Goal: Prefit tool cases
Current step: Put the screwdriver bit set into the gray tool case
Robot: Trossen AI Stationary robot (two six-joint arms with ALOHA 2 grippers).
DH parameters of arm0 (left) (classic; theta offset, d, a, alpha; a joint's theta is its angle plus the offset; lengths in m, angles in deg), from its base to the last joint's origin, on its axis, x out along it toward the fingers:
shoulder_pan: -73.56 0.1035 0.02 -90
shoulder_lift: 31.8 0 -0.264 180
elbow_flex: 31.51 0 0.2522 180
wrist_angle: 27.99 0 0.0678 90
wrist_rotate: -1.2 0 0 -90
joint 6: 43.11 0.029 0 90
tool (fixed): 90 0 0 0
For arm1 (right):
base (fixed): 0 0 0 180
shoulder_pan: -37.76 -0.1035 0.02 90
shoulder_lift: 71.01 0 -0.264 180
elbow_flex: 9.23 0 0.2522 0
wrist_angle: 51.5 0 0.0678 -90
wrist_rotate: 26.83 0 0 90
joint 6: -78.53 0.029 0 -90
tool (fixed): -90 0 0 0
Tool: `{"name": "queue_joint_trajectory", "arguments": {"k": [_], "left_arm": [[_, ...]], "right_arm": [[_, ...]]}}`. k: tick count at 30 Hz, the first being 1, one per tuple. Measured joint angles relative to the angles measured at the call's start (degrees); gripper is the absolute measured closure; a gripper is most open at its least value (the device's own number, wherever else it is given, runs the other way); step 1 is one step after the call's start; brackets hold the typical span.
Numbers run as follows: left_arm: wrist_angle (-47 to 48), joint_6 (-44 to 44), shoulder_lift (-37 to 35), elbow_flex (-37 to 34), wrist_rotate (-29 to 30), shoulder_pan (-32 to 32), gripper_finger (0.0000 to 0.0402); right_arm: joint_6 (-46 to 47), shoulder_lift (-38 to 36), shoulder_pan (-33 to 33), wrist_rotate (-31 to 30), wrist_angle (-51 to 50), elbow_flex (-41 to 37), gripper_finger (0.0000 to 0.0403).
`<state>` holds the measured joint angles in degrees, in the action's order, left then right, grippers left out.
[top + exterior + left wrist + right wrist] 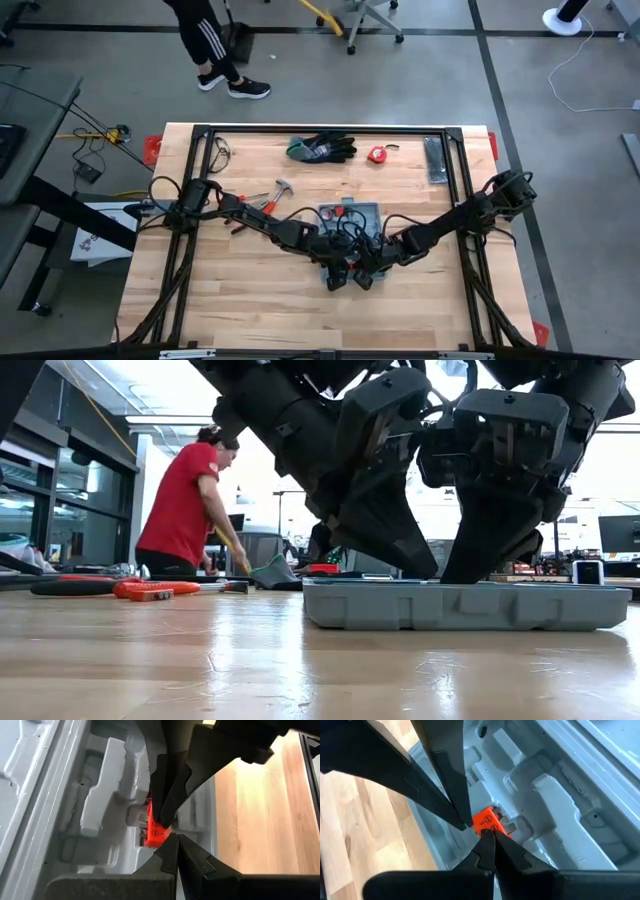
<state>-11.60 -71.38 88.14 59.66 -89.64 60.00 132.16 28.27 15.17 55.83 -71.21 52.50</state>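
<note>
Right now your wooden tabletop (250,290) carries the open grey-blue tool case (349,214) near its middle, lying flat with its moulded recesses facing up. Both dark arms reach in from the sides and meet over the case's near edge. Your left hand (172,836) has its fingers pressed together, tips down inside the case and right against a small orange piece (154,831) seated in one recess. Your right hand (484,831) is likewise closed to a point, its tips meeting the same orange piece (486,822) from the other side. You cannot tell whether either hand actually pinches that piece or only touches it.

Behind the case, along the far edge, lie the black-and-green gloves (322,148), a narrow dark bar (436,159) and a small red tape measure (377,154). A hammer (272,193) rests to the case's left. Beyond the tabletop a person in a red shirt (187,500) bends over.
</note>
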Motion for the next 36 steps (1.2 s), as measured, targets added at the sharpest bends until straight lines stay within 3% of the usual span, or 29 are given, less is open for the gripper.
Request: {"name": "queue_joint_trajectory", "arguments": {"k": [11,36], "left_arm": [[-0.02,0.42,0.55,0.01,2.03,-0.22,0.0401],[1.79,-0.63,3.76,0.31,-0.81,0.04,0.0402]], "right_arm": [[-0.07,0.04,0.04,0.13,0.00,-0.04,0.0403],[0.30,0.10,0.04,0.55,-0.26,-0.04,0.0403]]}}
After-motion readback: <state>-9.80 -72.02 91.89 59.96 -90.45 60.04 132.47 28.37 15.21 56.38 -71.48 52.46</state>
